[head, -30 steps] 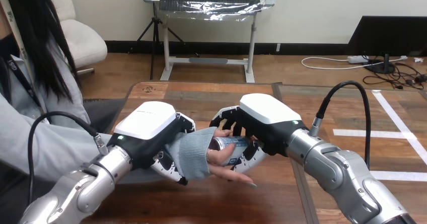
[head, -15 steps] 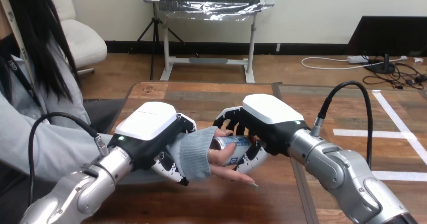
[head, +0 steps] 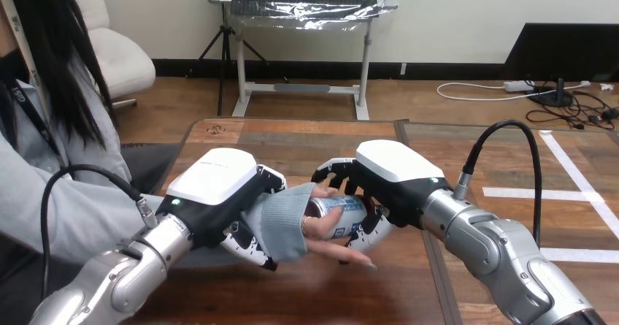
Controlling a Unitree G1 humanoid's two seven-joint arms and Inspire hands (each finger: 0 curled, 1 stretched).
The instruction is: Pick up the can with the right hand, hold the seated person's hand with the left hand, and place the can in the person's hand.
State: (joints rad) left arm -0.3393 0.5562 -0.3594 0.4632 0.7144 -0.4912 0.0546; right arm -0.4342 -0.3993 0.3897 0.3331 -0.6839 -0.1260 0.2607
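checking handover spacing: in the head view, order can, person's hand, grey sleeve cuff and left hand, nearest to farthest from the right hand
1. can, with the right hand loosening round it.
2. person's hand, holding the can.
3. grey sleeve cuff, further left.
4. left hand, farthest left, curled round that cuff.

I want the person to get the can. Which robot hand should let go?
Right, probably: the right hand is curled round the can in the person's hand; the left hand holds the wrist.
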